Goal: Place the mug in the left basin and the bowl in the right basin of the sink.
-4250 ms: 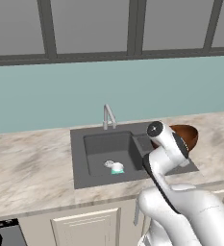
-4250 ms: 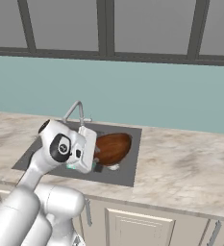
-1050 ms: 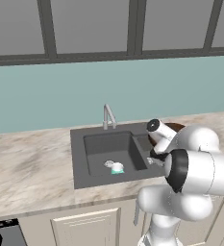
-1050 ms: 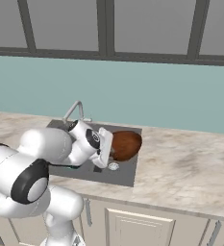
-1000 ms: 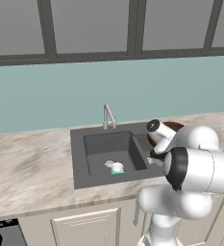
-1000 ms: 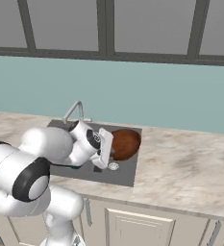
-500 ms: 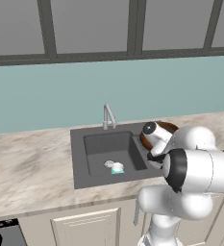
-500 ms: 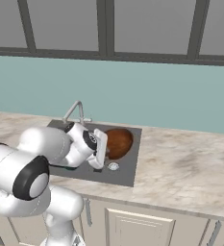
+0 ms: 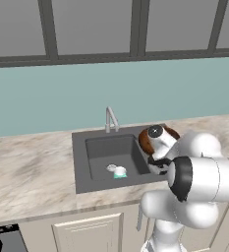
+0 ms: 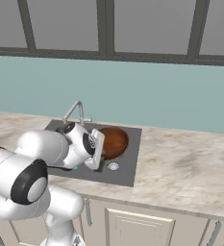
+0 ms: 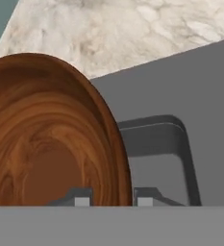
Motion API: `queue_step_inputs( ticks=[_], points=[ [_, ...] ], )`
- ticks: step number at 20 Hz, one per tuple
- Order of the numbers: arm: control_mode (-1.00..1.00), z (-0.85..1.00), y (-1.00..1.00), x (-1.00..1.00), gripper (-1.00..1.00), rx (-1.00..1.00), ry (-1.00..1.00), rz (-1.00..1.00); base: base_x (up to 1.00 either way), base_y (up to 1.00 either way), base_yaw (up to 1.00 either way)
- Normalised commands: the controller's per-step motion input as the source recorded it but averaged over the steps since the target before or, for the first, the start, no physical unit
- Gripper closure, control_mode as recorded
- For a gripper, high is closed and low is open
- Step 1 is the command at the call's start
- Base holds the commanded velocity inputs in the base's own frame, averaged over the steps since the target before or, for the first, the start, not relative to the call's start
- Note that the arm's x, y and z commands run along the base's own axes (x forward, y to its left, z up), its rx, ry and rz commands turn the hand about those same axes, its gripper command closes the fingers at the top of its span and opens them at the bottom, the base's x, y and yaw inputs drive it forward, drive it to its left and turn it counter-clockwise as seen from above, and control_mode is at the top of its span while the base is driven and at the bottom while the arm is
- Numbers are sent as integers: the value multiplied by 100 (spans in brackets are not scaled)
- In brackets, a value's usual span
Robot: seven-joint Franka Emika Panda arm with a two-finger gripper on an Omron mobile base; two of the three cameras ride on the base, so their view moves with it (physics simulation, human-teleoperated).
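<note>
Bowl [image 11: 51, 134] handling: the glossy reddish-brown wooden vessel is judged rigid and moderately light, but its polished finish looks slippery, so a rim hold is the sensible one. In the hand view the two finger tips of the pincer [image 11: 111, 197] stand one on either side of the bowl's rim, close together, with the wall between them; the pincer is clamped on that rim. A thin-edge pinch of this kind probably lets the bowl swing about the fingers, so slow motion is advisable.

Position relative to the sink [image 9: 81, 162]: the bowl [image 10: 114, 141] hangs over the right basin [image 10: 120, 166], above its silver drain [image 10: 113, 166], and whether it touches the floor of that recess cannot be told. The mug [image 9: 119, 172] lies in the left basin [image 9: 99, 152], beside that basin's drain. The faucet [image 9: 110, 118] rises from the sink's back rim.

Orientation: the bowl is tilted steeply on edge, its hollow facing the hand camera and its rim plane close to upright. Being round, it has no long axis in plan; its axis of symmetry lies nearer horizontal than vertical. Marbled table [image 10: 190, 168] surrounds the sink.
</note>
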Motion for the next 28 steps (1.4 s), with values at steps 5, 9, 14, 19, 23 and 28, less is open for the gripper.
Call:
queue_step_inputs(
  ticks=[5, 9, 14, 19, 23, 28],
  points=[
    [-100, -13, 0, 0, 100, 38, 0, 0, 0, 0, 0],
    [-100, 0, 18, 0, 100, 36, 0, 0, 0, 0, 0],
    [-100, 0, 31, 0, 100, 37, -2, 0, 0, 0, 0],
    [-100, -3, 28, 0, 100, 41, 0, 0, 0, 0, 0],
    [-100, -36, 7, 6, 100, 30, 1, 0, 0, 0, 0],
    [-100, -12, 0, 10, 100, 7, 1, 0, 0, 0, 0]
  ],
)
